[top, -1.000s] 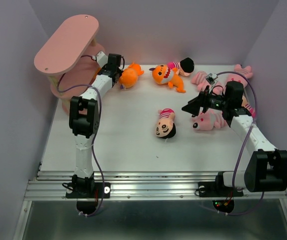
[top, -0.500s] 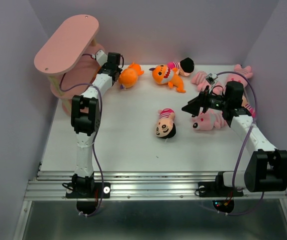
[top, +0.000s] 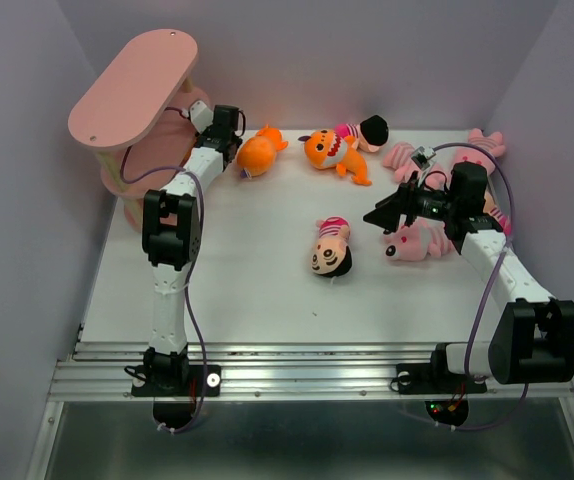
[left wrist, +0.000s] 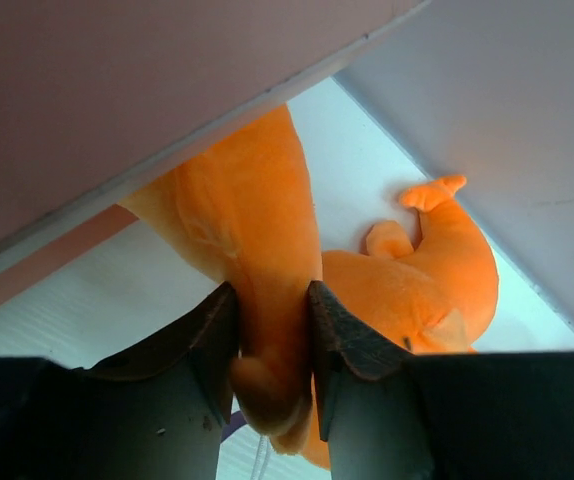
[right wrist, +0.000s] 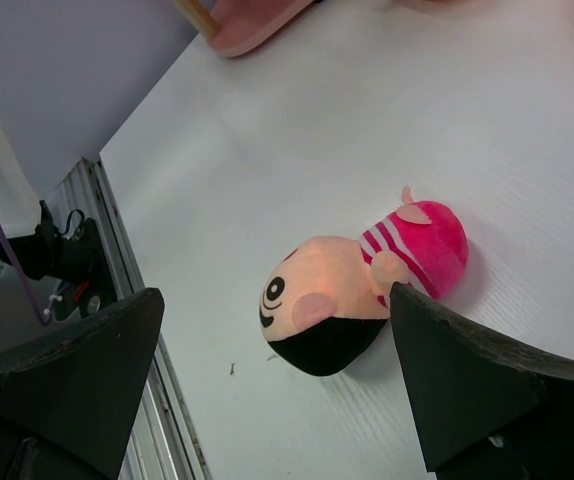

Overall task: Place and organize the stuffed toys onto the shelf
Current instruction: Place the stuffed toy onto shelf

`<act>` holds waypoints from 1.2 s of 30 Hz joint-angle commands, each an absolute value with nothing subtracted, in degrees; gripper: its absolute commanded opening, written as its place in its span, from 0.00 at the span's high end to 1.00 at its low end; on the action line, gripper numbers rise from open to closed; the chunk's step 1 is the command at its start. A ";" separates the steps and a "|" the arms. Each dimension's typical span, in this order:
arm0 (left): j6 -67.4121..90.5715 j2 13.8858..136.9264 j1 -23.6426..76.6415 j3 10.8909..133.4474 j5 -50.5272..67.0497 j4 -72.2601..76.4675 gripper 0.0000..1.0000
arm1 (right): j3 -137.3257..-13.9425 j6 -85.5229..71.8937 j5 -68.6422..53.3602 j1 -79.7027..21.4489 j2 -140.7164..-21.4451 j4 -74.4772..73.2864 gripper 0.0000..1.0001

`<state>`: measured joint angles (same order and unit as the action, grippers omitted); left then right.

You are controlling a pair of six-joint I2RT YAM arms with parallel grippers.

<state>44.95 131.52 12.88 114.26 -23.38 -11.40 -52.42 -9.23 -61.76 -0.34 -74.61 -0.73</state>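
Note:
The pink shelf (top: 132,85) stands at the back left. My left gripper (top: 237,143) reaches beside its lower boards, partly open around a limb of an orange stuffed toy (top: 259,153). In the left wrist view the orange toy (left wrist: 267,230) fills the gap of the left gripper (left wrist: 273,340), under a pink shelf board (left wrist: 117,90). My right gripper (top: 382,215) hovers open right of a black-haired doll (top: 332,248). The right wrist view shows that doll (right wrist: 357,290) lying between and beyond the spread fingers of the right gripper (right wrist: 277,380).
A second orange toy (top: 329,150) and another doll (top: 367,130) lie at the back middle. Pink striped animals (top: 417,243) lie under and behind my right arm, with more at the back right (top: 485,143). The shelf's base (right wrist: 257,25) shows far off.
My left arm's elbow has shifted slightly toward the shelf; the orange toy stays between its fingers. The right arm and the other toys have not moved.

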 commanded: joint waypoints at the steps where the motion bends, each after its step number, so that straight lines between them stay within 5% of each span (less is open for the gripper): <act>1: 45.61 129.82 11.43 114.88 -25.31 -9.58 0.54 | -52.38 -9.05 -63.11 0.18 -74.09 2.64 0.00; 13: 43.51 126.22 11.16 110.84 -20.49 -7.38 0.37 | -52.47 -9.14 -63.28 0.70 -73.92 2.64 0.00; 17: 43.42 124.46 11.16 108.20 -19.95 -5.45 0.39 | -52.47 -9.23 -63.54 1.23 -73.74 2.72 0.00; 28: 42.54 122.61 11.16 103.97 -21.44 -3.52 0.94 | -52.47 -9.49 -63.98 1.76 -73.21 2.72 0.00; 36: 39.82 122.34 10.46 104.94 -26.01 -4.13 1.00 | -52.56 -9.49 -64.16 1.76 -73.13 2.72 0.00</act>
